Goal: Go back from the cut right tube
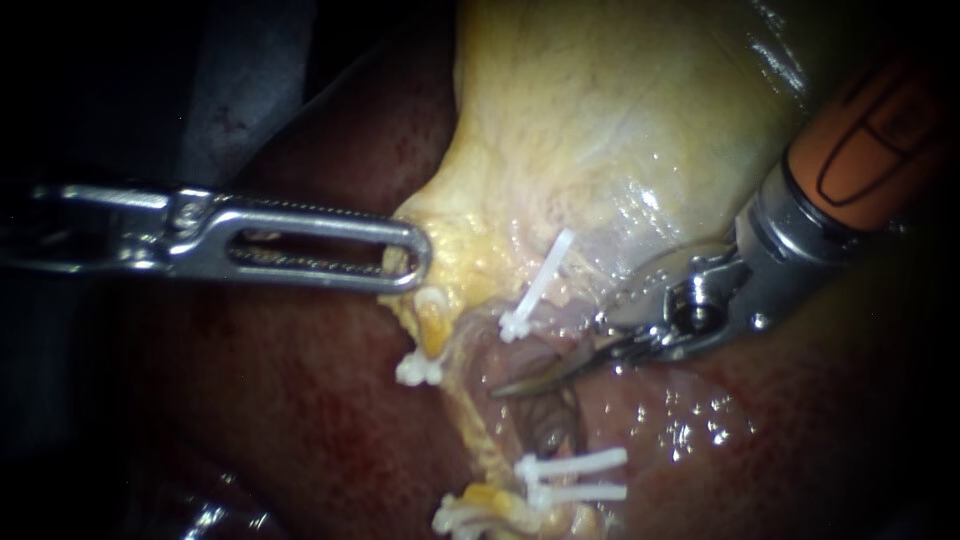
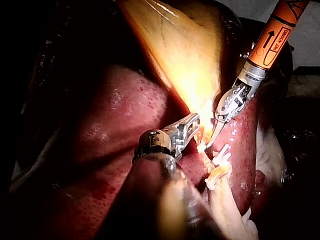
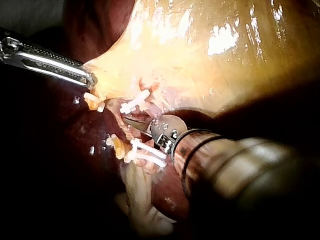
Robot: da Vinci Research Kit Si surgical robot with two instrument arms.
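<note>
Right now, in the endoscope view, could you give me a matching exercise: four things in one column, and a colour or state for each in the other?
1 left instrument
2 right instrument
3 gallbladder
4 liver

A dark red
B tip between the white clips
C pale yellow
D holds the gallbladder's edge

Pairs: 1-D, 2-B, 3-C, 4-A

The left instrument (image 1: 412,258) shows its jaw tips at the gallbladder's edge. The right instrument (image 1: 515,386) runs off to the right; the nearest clips (image 1: 470,515) are wholly in view.
</note>
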